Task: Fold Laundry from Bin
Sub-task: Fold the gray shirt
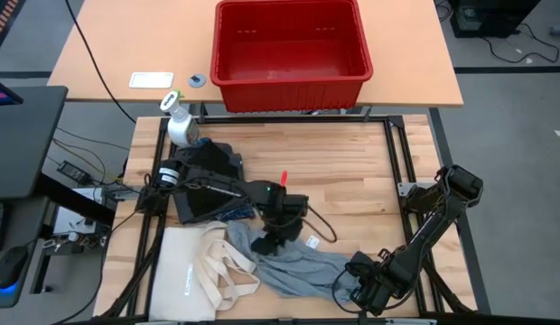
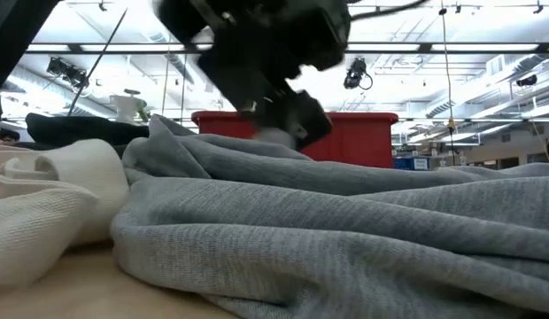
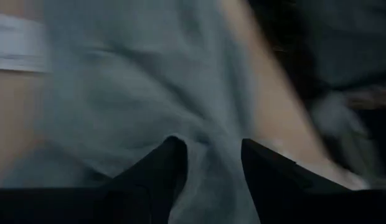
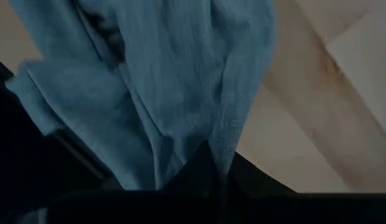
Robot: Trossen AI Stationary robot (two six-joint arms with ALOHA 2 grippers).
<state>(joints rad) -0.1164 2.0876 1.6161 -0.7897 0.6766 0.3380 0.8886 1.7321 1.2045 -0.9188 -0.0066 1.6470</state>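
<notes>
A: Where's the bin (image 1: 292, 50)?
B: At twelve o'clock, behind the bench (image 1: 352, 171). The spray bottle (image 1: 179, 122) stands at ten.
A: The laundry?
B: A dark pile (image 1: 208, 181) at nine; a grey garment (image 1: 294, 264) at six, the tote bag (image 1: 203, 266) on its left.

Grey garment (image 2: 345, 221) hides most of the counter in the low view; the bin (image 2: 363, 137) shows only above its folds.
</notes>
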